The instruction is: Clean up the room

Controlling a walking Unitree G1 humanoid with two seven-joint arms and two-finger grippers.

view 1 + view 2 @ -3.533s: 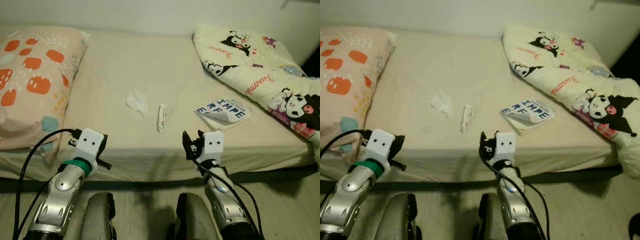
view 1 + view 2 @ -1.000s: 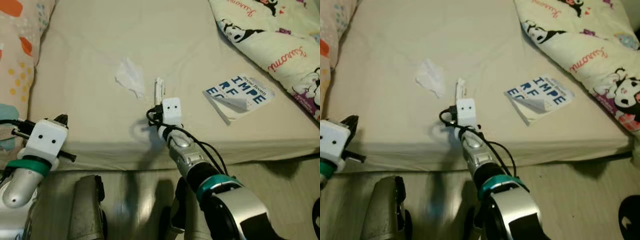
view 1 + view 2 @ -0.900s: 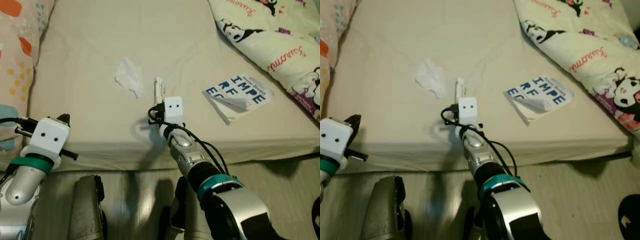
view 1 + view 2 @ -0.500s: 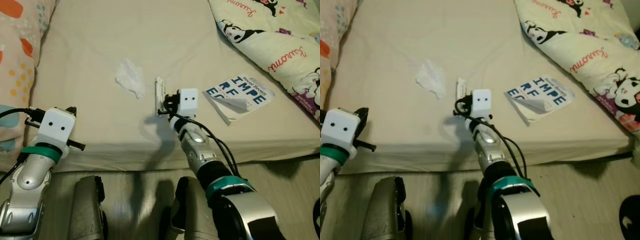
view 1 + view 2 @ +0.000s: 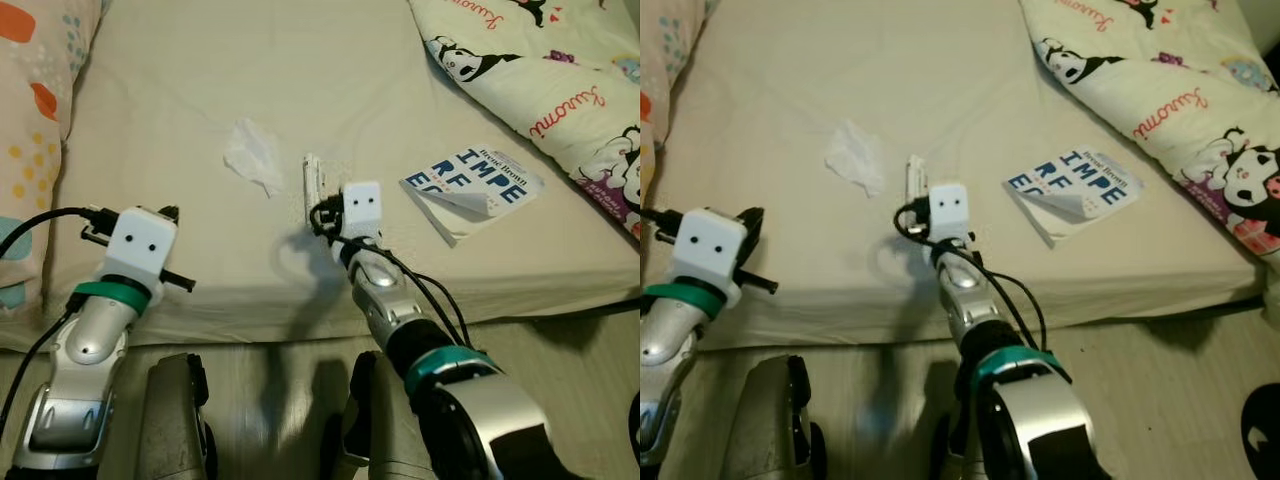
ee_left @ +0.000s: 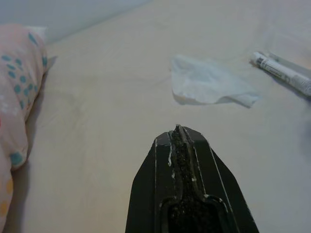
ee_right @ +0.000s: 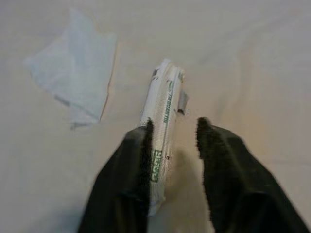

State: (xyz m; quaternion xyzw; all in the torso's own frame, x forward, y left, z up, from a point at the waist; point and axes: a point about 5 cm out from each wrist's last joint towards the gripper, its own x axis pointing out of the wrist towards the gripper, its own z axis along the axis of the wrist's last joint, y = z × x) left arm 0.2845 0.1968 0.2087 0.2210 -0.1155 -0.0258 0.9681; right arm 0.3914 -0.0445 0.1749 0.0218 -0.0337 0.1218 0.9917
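Since half a second ago the right gripper [image 7: 172,145] has moved closer to the wrapper, and the left arm has risen further into the lower left of the head views.

From the head camera the right gripper's fingers show at the left side of its white wrist block, and the near end of the wrapper [image 5: 311,187] is beside them. The pillow [image 5: 30,120] is cut off at the left edge and the quilt [image 5: 540,80] at the upper right. Print on the wrapper is too small to read.

In the right wrist view the two black fingers stand partly open. The left-hand finger [image 7: 133,170] overlaps the near end of the rolled white wrapper, while a gap of sheet shows between the wrapper and the other finger. Whether the fingers touch it cannot be told; it lies flat on the bed [image 5: 200,90], unheld, at the centre of the head views.

A crumpled tissue [image 5: 252,165] lies just left of the wrapper, apart from it. A book [image 5: 470,190] rests right of centre.

The left gripper [image 6: 179,133] has its fingers pressed together, holding nothing, above bare sheet near the bed's front edge.
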